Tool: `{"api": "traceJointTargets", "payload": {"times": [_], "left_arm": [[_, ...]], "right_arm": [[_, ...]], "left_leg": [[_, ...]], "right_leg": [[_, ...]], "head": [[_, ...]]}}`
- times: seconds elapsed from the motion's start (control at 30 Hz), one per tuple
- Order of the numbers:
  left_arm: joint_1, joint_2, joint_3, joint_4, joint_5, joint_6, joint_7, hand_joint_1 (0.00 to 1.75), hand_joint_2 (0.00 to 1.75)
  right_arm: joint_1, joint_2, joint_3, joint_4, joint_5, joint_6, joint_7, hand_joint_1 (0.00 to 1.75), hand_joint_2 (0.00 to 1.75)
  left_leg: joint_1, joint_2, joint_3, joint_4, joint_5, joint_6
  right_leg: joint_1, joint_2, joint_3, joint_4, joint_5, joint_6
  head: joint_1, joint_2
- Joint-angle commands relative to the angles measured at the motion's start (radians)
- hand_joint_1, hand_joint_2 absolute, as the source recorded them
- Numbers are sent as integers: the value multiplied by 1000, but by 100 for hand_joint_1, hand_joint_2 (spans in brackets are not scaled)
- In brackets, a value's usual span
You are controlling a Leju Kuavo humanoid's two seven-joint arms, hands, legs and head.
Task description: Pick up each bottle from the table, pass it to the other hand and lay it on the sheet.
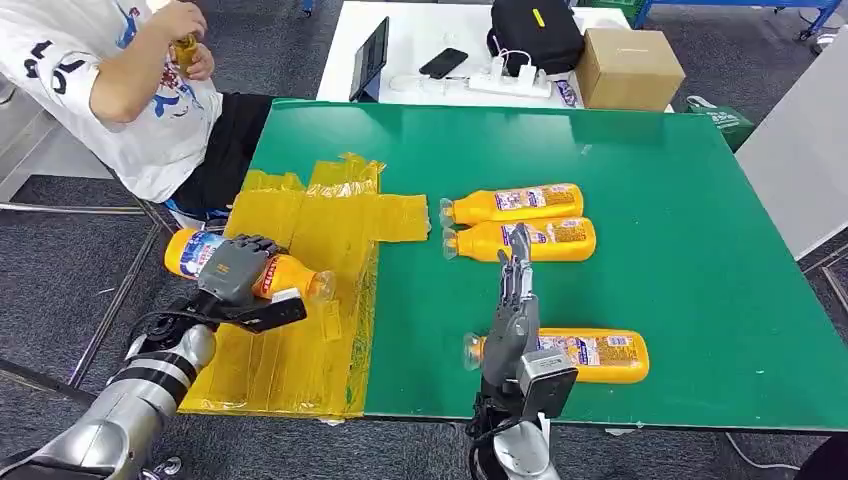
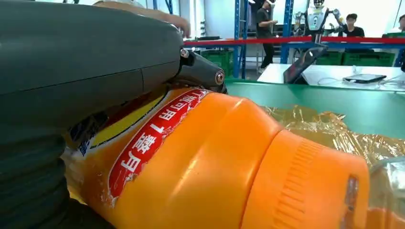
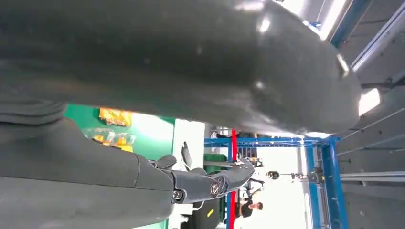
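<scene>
My left hand (image 1: 238, 270) grips an orange bottle (image 1: 190, 252) over the near left part of the yellow sheet (image 1: 300, 290); up close the bottle (image 2: 200, 167) shows its red label and clear cap, with my left hand (image 2: 71, 71) wrapped over it. My right hand (image 1: 512, 310) stands with fingers straight and apart, holding nothing, in front of a third lying bottle (image 1: 590, 355). Two more orange bottles (image 1: 515, 203) (image 1: 525, 240) lie side by side on the green table (image 1: 680, 200). In the right wrist view my right hand (image 3: 191, 71) is empty.
A person (image 1: 120, 80) sits at the far left corner holding a small bottle (image 1: 185, 45). Behind the green table a white table carries a cardboard box (image 1: 628, 65), a black bag (image 1: 535, 30), a phone and a power strip.
</scene>
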Motion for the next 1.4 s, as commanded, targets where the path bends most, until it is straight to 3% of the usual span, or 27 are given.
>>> {"api": "traceJointTargets", "payload": {"times": [0.03,0.27,0.5,0.53,0.6,0.63,0.7,0.93,1.13,1.4], "left_arm": [[-79,22,-27,108,15,-36,12,175,175],[-117,21,-60,149,11,-150,1,175,175],[-78,33,-86,166,63,-271,-26,175,175],[-70,36,-87,167,70,-272,-28,157,175],[-62,38,-92,169,99,-312,-37,47,175],[-58,41,-96,170,107,-323,-39,9,175],[-51,47,-102,165,128,-338,-47,0,175],[-19,74,-112,131,221,-439,-96,0,175],[-18,79,-112,130,223,-441,-99,0,175],[-1,118,-122,95,347,-583,-147,0,175]], "right_arm": [[-48,11,-19,126,-9,37,1,0,0],[-63,25,-8,206,3,68,1,0,0],[-74,37,-8,273,6,88,10,0,0],[-75,38,-8,276,7,91,9,0,175],[-79,40,-9,284,8,98,9,0,175],[-81,41,-9,289,8,102,11,0,175],[-83,43,-14,296,7,106,12,0,175],[-93,49,-21,323,3,121,16,0,175],[-94,49,-21,324,2,121,16,0,175],[-108,53,-30,355,-11,134,15,0,175]], "left_leg": [[1,0,2,0,-1,0],[1,0,2,0,0,0],[1,2,5,-1,-1,-1],[1,2,4,-1,0,-1],[2,2,6,-1,-2,-1],[0,2,4,-1,0,-1],[1,3,4,-1,-1,-1],[1,3,6,-2,-1,-1],[1,3,8,-2,0,-1],[1,3,10,-2,0,-1]], "right_leg": [[1,-1,2,-1,0,-1],[1,-1,2,-1,0,-1],[1,1,5,-1,0,-1],[1,1,4,-1,0,-1],[2,1,7,-1,-1,-2],[0,1,4,-1,0,-1],[1,2,4,-1,0,-1],[1,2,6,-1,0,-1],[1,2,8,-1,0,-2],[1,3,9,0,0,-2]], "head": [[0,0],[0,0],[0,0],[0,0],[0,0],[0,0],[0,0],[0,0],[0,0],[0,0]]}}
